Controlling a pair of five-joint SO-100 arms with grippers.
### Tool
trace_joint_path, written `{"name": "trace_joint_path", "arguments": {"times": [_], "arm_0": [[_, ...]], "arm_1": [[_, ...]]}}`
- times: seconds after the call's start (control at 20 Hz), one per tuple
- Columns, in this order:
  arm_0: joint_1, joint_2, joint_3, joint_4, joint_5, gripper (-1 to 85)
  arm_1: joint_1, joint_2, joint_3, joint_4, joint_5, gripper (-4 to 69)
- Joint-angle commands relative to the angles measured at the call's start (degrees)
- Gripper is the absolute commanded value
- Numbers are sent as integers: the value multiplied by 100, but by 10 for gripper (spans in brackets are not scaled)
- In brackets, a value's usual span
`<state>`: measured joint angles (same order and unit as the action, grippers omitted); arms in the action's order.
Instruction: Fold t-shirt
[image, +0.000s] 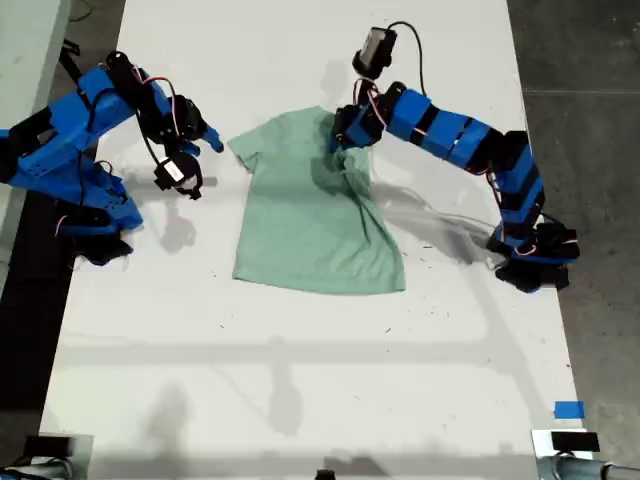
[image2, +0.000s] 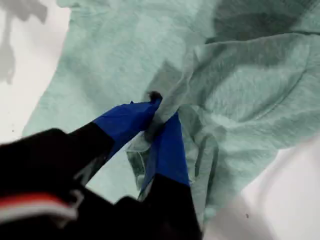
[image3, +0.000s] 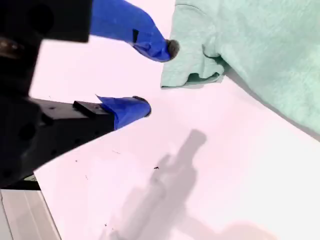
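Where the exterior view's left shows only an arm beside the cloth, the second wrist view shows my second gripper (image3: 157, 77) with jaws spread, empty, just off a sleeve of the t-shirt (image: 310, 215). The shirt lies mid-table. On the exterior view's right, my first gripper (image: 350, 135) pinches a bunched fold, clearest in the first wrist view. The white table (image: 300, 380) stands on grey floor (image: 590, 60).
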<state>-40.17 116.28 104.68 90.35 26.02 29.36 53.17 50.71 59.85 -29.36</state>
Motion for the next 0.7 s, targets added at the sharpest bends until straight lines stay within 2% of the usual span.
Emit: {"name": "trace_joint_path", "arguments": {"times": [0.0,0.05,0.3,0.45,0.5,0.65], "arm_0": [[-105,44,-325,-18,97,192],[-185,44,-325,-35,149,197],[-589,-299,-448,-413,624,222],[-844,-1187,-563,-791,668,228],[-905,-1582,-642,-1020,721,230],[-1002,-2997,-1397,-1151,817,238]], "arm_1": [[35,-466,-853,123,290,258],[53,-457,-853,281,281,399],[158,1134,-879,1749,-281,317],[97,2145,-580,2540,-457,298],[18,2435,-387,2681,-457,292],[-308,3138,448,2733,-299,277]]}}
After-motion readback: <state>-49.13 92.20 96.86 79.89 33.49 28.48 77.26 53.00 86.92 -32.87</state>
